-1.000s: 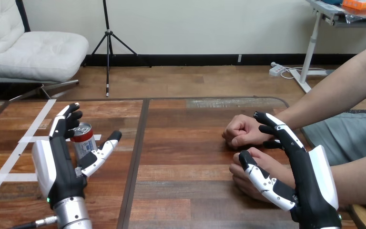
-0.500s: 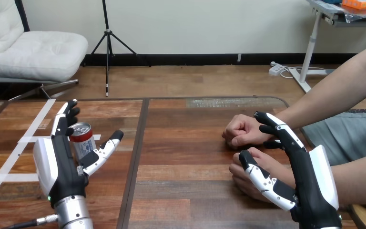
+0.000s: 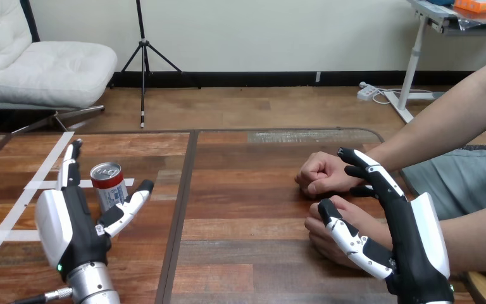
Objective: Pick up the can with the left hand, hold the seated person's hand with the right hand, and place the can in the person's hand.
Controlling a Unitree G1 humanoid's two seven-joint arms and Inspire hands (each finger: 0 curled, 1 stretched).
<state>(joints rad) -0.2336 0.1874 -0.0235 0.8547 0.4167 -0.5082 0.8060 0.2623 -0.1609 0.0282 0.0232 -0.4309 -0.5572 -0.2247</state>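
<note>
One can [image 3: 107,183] stands upright on the tabletop [image 3: 247,209] at left, between the wide-spread fingers and thumb of the left hand [image 3: 69,228]. The right hand [image 3: 411,240], fingers bent, lies over the person's nearer hand [image 3: 321,246]. The person's farther hand [image 3: 319,172] rests just beyond, so two fists in all.

Your head view looks forward and down from the robot's head, close over the brown wooden plank table [image 3: 247,240].

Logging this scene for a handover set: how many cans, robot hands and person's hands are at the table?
Cans: 1, the can
Robot hands: 2, left hand, right hand
Person's hands: 2, farther hand, nearer hand
Total: 5
</note>
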